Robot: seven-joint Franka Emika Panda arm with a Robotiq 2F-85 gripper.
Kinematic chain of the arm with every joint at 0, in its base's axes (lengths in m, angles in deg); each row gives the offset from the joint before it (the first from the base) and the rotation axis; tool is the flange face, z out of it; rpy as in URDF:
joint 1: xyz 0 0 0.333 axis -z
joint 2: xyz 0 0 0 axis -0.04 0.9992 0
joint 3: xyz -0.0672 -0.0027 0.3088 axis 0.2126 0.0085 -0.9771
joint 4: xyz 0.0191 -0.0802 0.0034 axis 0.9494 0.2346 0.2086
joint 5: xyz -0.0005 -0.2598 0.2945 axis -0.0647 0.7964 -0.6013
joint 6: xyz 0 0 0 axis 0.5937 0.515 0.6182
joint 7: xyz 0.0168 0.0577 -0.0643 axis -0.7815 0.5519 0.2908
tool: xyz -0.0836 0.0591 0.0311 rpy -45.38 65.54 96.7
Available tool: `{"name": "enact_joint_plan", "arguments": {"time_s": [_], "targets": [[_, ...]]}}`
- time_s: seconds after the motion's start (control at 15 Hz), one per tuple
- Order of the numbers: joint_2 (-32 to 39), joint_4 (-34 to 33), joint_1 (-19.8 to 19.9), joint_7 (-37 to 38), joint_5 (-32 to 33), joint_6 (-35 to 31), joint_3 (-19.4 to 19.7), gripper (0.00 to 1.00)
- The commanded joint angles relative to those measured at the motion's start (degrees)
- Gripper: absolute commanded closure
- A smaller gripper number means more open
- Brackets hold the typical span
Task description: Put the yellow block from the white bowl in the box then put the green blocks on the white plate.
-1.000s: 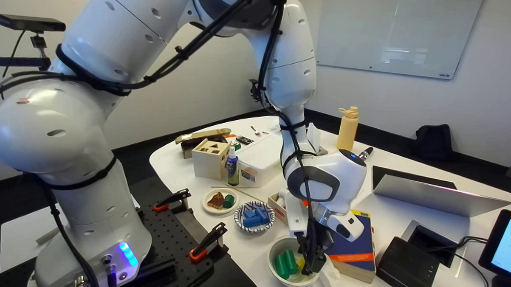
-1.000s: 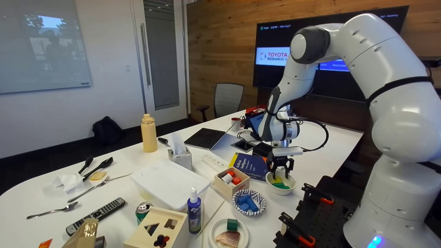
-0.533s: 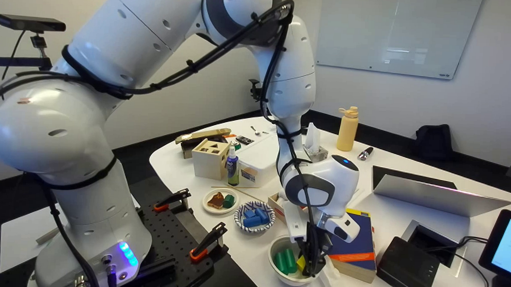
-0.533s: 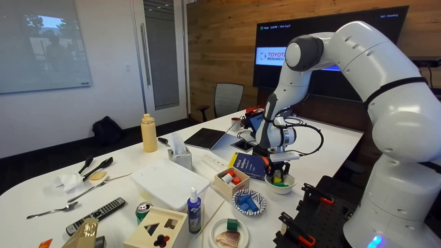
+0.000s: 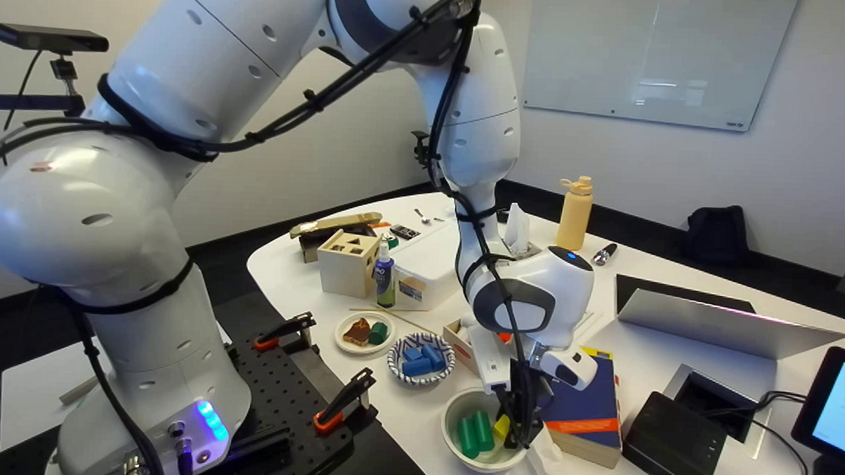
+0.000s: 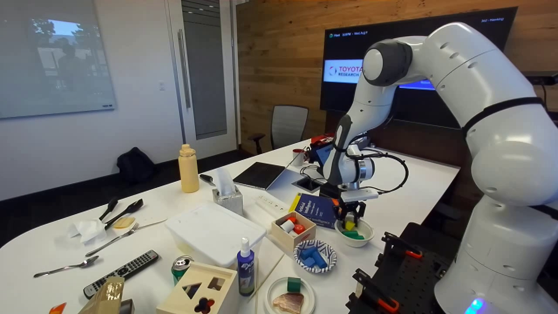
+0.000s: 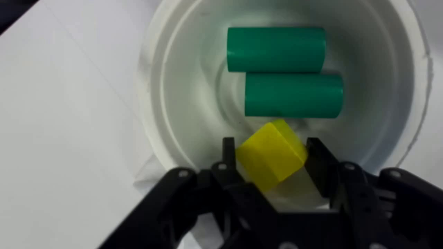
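Note:
My gripper [image 7: 268,147] is shut on the yellow block [image 7: 273,155]. The block sits tilted, its corners against the two fingers. In both exterior views the gripper [image 6: 350,218] holds it inside the white bowl [image 6: 357,243], near the rim on the book side. Two green blocks [image 7: 277,50] [image 7: 294,95] lie side by side on the bowl's floor, just beyond the yellow block. A white plate [image 5: 344,320] holds a dark green block [image 5: 378,333] and a brown bread-like piece. An open wooden box [image 6: 285,241] holds red and white pieces.
A patterned bowl [image 5: 395,374] with blue blocks stands between plate and white bowl. A blue book [image 5: 585,405] and crumpled tissue [image 5: 544,467] lie beside the white bowl. A lidded plastic bin [image 6: 213,231], spray bottle [image 6: 246,270] and shape-sorter box [image 5: 344,277] stand farther off.
The gripper has gone lower in the bowl, closed round the yellow block, and now risen slightly with it. The green blocks have stayed in the bowl.

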Motion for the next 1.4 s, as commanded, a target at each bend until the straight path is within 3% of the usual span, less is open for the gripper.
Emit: {"name": "enact_joint_plan", "arguments": {"time_s": [0.0, 0.33, 0.6, 1.07, 1.33], "targets": [[-9.9, 7.0, -1.9, 0.0, 1.7, 0.4, 0.6, 0.72], [-18.2, 8.7, 0.5, -3.2, -2.5, 0.4, -7.6, 0.72], [-17.4, 5.9, 0.7, -6.9, -8.0, -1.4, -14.3, 0.72], [-9.8, 1.5, -0.1, -8.9, -7.4, -7.9, -16.4, 0.72], [-4.9, -2.3, 0.8, -8.6, -6.7, -6.1, -17.3, 0.72]]}}
